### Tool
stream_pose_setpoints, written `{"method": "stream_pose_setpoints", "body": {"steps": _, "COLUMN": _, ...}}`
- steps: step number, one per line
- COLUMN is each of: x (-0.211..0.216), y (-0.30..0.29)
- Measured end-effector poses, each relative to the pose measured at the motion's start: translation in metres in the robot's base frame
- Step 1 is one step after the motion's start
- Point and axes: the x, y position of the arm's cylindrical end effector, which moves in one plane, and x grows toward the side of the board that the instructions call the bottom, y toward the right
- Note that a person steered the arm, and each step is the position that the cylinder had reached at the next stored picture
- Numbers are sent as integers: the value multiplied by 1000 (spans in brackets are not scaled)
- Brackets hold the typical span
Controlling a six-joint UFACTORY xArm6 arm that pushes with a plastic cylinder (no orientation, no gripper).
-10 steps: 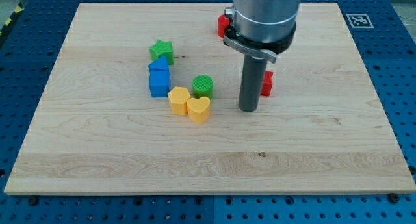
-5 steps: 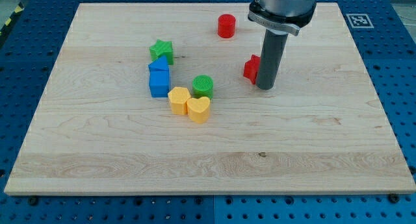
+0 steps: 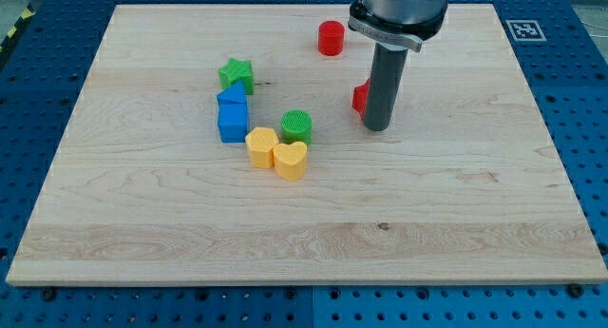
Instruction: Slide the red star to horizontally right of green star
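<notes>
The red star [image 3: 360,97] lies right of the board's middle, mostly hidden behind my rod; only its left edge shows. My tip [image 3: 376,127] rests on the board, touching the star's right side. The green star [image 3: 237,75] sits at the upper left of the block cluster, well to the left of the red star and slightly higher in the view.
A red cylinder [image 3: 331,38] stands near the view's top. Two blue blocks [image 3: 232,115] sit below the green star. A green cylinder [image 3: 296,126], a yellow hexagon [image 3: 261,146] and a yellow heart [image 3: 291,161] cluster in the middle. The wooden board [image 3: 456,214] lies on a blue pegboard.
My rod went from the red star's left side around to its right side, then shifted left, nudging the star slightly left and up.
</notes>
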Motion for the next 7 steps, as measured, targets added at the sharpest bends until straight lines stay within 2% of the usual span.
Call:
{"method": "stream_pose_setpoints", "body": {"steps": 3, "x": -8, "y": 12}}
{"method": "stream_pose_setpoints", "body": {"steps": 4, "x": -8, "y": -21}}
{"method": "stream_pose_setpoints", "body": {"steps": 5, "x": -12, "y": -30}}
{"method": "stream_pose_setpoints", "body": {"steps": 7, "x": -25, "y": 1}}
